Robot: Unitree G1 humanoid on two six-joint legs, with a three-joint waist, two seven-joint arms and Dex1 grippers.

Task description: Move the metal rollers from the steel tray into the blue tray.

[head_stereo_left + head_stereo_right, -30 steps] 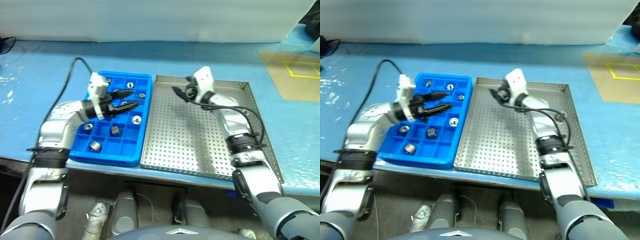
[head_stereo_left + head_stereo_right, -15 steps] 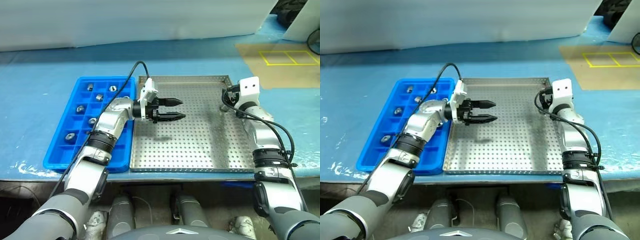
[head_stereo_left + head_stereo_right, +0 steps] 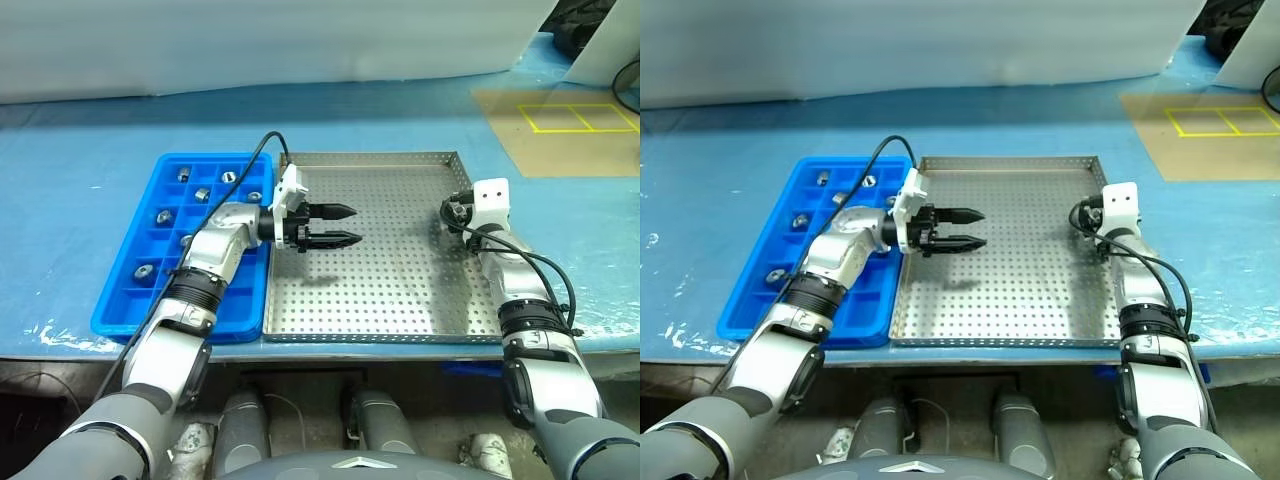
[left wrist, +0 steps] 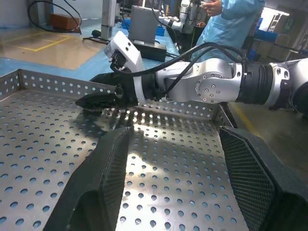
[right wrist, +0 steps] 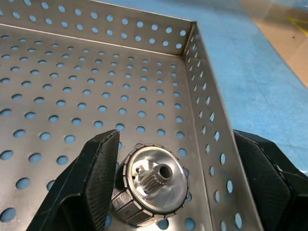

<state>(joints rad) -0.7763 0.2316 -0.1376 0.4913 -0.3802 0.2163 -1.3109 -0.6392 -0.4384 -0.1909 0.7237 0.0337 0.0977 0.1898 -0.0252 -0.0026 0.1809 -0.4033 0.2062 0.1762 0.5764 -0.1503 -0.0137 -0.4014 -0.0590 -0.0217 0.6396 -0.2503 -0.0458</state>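
Steel tray [image 3: 400, 290] held one roller [image 5: 153, 185] by its right rim, between the open right gripper's [image 5: 178, 192] fingers, ungrasped. Other rollers [image 3: 158, 216] sat in the blue tray [image 3: 120, 310]. Left gripper [image 3: 345, 225] hovered open, empty.

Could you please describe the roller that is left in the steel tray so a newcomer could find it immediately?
Find the perforated steel tray, to the right of the blue tray. Against its right-hand wall, between the open fingers of the right gripper, lies one metal roller. Every other roller sits in a blue compartment.
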